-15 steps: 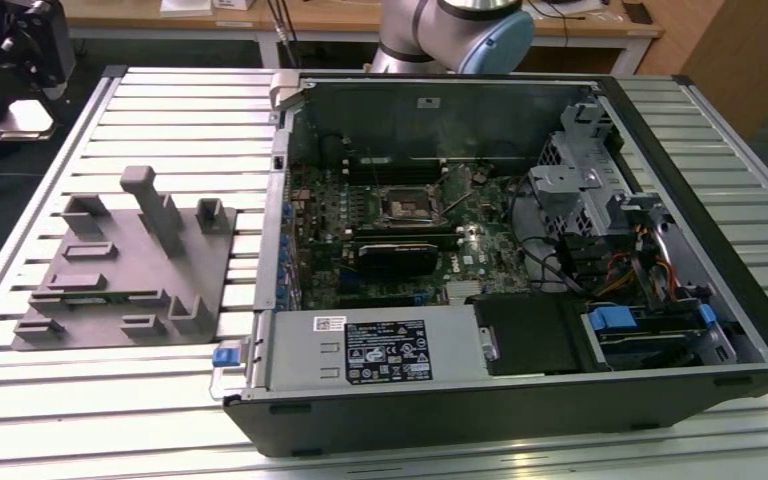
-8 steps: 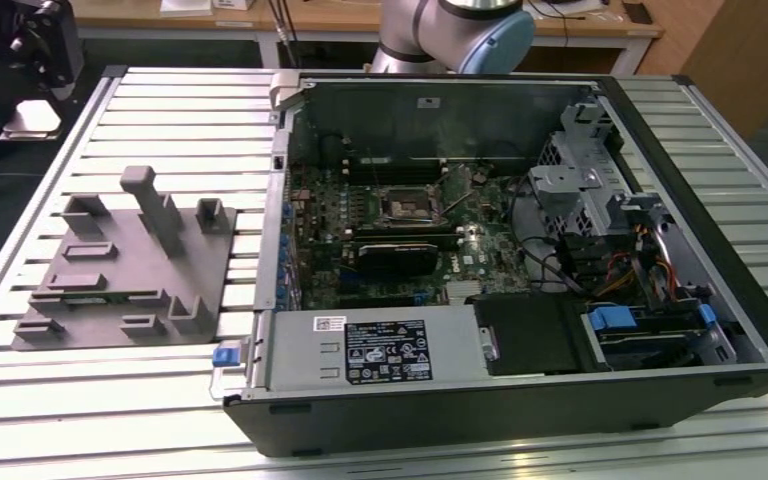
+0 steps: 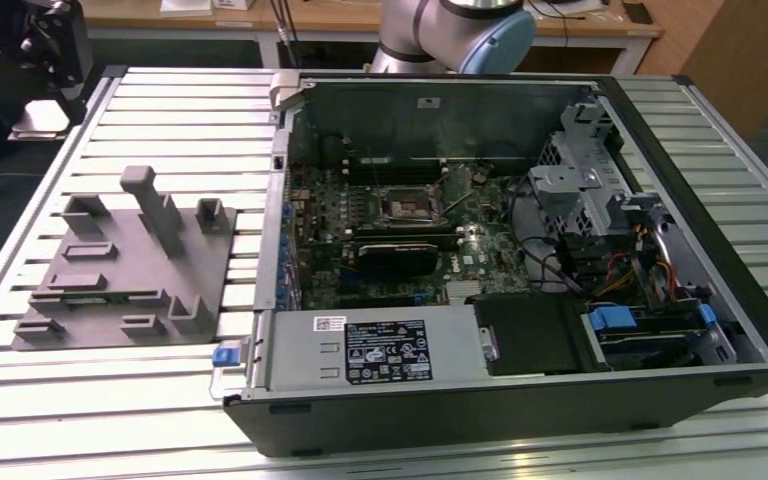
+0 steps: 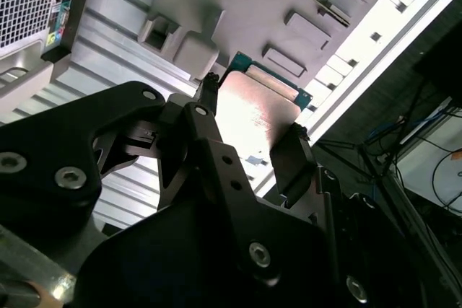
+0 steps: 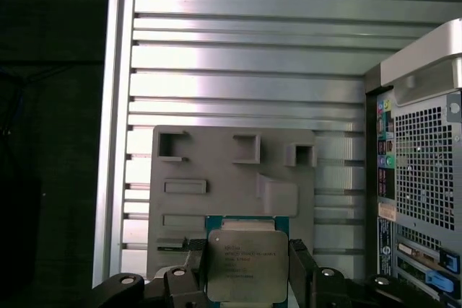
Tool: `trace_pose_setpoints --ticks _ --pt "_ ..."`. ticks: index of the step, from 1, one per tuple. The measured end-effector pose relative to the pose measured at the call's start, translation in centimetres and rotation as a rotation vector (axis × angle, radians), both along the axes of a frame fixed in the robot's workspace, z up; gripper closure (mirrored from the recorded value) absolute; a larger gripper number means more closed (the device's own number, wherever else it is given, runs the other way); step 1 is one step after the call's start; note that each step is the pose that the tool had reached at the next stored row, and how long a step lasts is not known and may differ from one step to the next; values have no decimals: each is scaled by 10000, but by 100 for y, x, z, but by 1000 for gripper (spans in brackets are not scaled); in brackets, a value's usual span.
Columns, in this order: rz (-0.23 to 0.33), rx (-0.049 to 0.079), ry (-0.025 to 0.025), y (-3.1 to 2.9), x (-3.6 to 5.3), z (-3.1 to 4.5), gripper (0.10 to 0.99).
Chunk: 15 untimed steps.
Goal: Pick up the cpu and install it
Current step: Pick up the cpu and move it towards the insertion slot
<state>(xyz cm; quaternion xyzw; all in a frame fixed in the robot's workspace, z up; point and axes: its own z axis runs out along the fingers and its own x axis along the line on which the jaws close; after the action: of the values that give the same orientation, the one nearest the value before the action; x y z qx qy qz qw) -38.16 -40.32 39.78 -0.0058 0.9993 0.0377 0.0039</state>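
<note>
Cpu (image 5: 245, 266) sits clamped in the gripper (image 5: 247, 272). In the first wrist view 2 black fingers (image 5: 303, 270) press on its opposite edges. Its silvery top faces the camera, and a green rim shows along its far side. The second wrist view gives the same grasp from another angle: the gripper (image 4: 253, 128) is clenched on the cpu (image 4: 254, 110), with 1 of the fingers (image 4: 290, 158) against an edge and the metal face catching glare.

Beyond the chip lies the grey tray (image 5: 231, 171), moulded with rectangular pockets and raised blocks. In the first wrist view the cpu overlaps the tray's nearer edge, and I cannot tell whether the 2 touch. In the second wrist view the tray (image 4: 238, 5) also lies past the chip. It rests on the slatted aluminium table (image 5: 238, 55). Beside it is the case (image 5: 422, 171), showing a perforated panel with ports.

In the exterior view the case (image 3: 491, 420) lies open on its side on the table (image 3: 91, 420). A white-labelled grey box (image 3: 371, 350) is fitted at its near edge. Deeper in is the motherboard (image 3: 317, 220), with a dark square socket (image 3: 400, 208) in a metal frame. The tray (image 3: 117, 280) lies just beside the case, on the exterior view's left. Farthest back, the arm (image 3: 458, 30) rises behind the case.
</note>
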Motion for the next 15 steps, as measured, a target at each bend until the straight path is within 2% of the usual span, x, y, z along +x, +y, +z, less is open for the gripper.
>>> trace_pose_setpoints --ticks 15 --pt "0 0 0 0 158 0 541"
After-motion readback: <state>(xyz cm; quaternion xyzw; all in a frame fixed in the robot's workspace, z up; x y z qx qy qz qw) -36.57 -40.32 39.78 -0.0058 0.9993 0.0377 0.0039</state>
